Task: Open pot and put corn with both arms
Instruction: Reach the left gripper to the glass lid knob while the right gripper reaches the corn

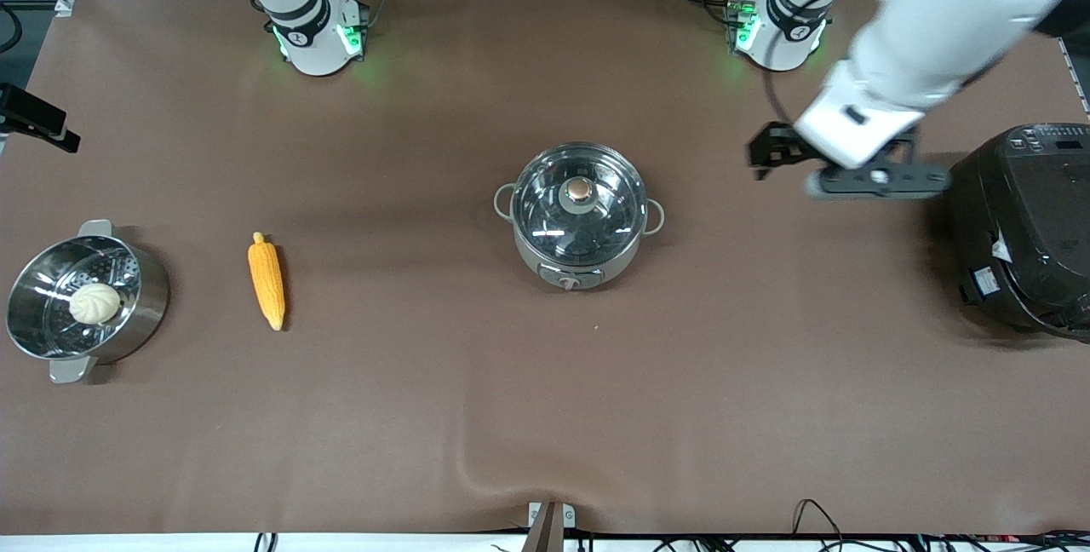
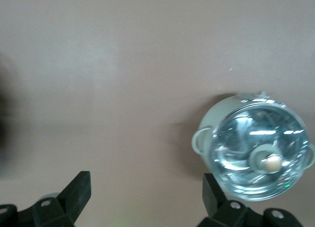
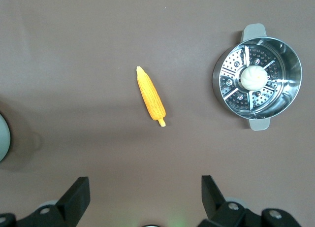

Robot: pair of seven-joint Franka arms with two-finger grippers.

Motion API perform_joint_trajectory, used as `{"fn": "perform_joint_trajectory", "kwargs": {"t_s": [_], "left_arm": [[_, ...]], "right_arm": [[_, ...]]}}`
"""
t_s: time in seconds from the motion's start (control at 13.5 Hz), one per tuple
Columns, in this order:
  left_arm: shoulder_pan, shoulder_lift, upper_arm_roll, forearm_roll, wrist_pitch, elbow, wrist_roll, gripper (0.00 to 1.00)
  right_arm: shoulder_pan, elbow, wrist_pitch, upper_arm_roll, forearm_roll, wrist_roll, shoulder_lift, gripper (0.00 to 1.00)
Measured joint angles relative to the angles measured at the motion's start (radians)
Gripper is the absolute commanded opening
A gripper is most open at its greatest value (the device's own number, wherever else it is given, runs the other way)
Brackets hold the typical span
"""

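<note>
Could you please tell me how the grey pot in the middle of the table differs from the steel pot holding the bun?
The pot is closed under a glass lid with a knob; the steamer pot is open, showing a white bun on a perforated tray. The pot has loop handles and a front dial; the steamer pot has flat handles and no dial. Both are round, metal and upright.

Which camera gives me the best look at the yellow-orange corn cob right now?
The right wrist view: the yellow-orange corn cob lies whole and unobstructed on the brown table. The front view shows it smaller, beside the steel steamer pot. The left wrist view misses it.
</note>
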Motion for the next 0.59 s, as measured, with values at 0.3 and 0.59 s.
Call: {"fn": "perform_joint_trajectory", "kwargs": {"t_s": [0.3,0.59], "left_arm": [[-0.097,0.111,-0.001,0.0,0.041,0.108,-0.197,1.0],[-0.126,0.146,-0.002,0.0,0.057,0.138,-0.249,1.0]], "right_arm": [[0.028,-0.118,0.155,0.009,0.001,0.001,0.01,1.0],[0.071,-0.303,0.416,0.012,0.002,-0.001,0.062,1.0]]}}
